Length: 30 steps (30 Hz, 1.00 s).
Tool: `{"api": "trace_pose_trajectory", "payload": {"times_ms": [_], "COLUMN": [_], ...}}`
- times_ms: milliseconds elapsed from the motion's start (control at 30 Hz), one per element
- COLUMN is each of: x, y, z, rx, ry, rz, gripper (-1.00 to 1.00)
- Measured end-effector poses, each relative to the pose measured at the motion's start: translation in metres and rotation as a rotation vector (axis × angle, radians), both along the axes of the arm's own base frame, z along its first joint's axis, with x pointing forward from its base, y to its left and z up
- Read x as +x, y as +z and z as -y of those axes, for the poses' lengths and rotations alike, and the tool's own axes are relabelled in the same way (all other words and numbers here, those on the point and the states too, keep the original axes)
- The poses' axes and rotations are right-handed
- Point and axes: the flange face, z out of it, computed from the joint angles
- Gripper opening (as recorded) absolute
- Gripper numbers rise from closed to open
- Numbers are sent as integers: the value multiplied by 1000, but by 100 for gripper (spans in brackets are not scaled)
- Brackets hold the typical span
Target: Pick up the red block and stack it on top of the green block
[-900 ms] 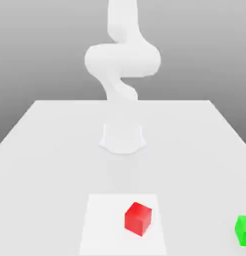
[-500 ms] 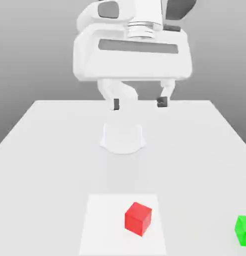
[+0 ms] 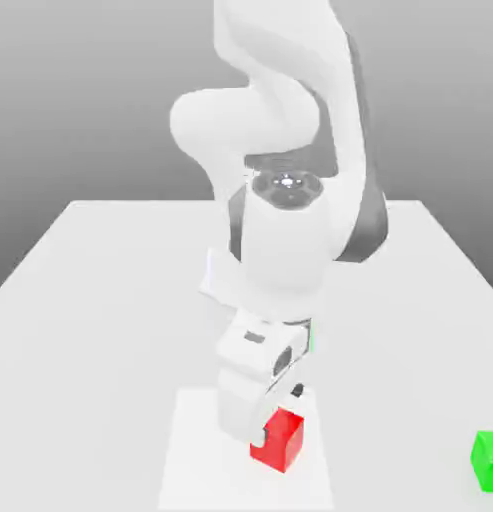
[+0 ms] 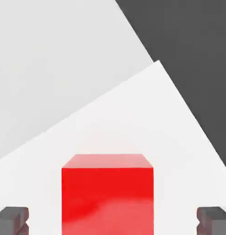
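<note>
Red block (image 3: 280, 440) sat on bright square patch (image 3: 190, 450) at table's (image 3: 90, 300) near edge, between spread, released fingers (image 4: 13, 220) of gripper (image 3: 277, 412), untouched. Green block (image 3: 487, 460) lay at 3 o'clock, well apart.

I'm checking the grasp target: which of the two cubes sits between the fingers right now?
The red block, framed by the open fingers on either side. The green block sits apart at the exterior view's right edge.
</note>
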Motion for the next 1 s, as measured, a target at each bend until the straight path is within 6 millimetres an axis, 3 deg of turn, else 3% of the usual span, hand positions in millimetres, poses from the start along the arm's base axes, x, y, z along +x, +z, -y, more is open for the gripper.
{"api": "trace_pose_trajectory", "payload": {"times_ms": [33,267,467,567,667,833,900,967,1000], "x": [-1,-1,1,20,34,29,26,25,24], "y": [-6,-6,52,65,75,89,69,41,32], "z": [0,0,-4,-58,-127,-249,-267,-271,-272], "rx": [0,0,0,-3,-4,0,0,0,0], "ry": [0,0,8,104,213,395,420,426,427], "rz": [0,-2,-2,-2,-1,-2,-2,-2,-2], "gripper": [-100,-100,-100,-100,-100,-100,-100,-100,100]}}
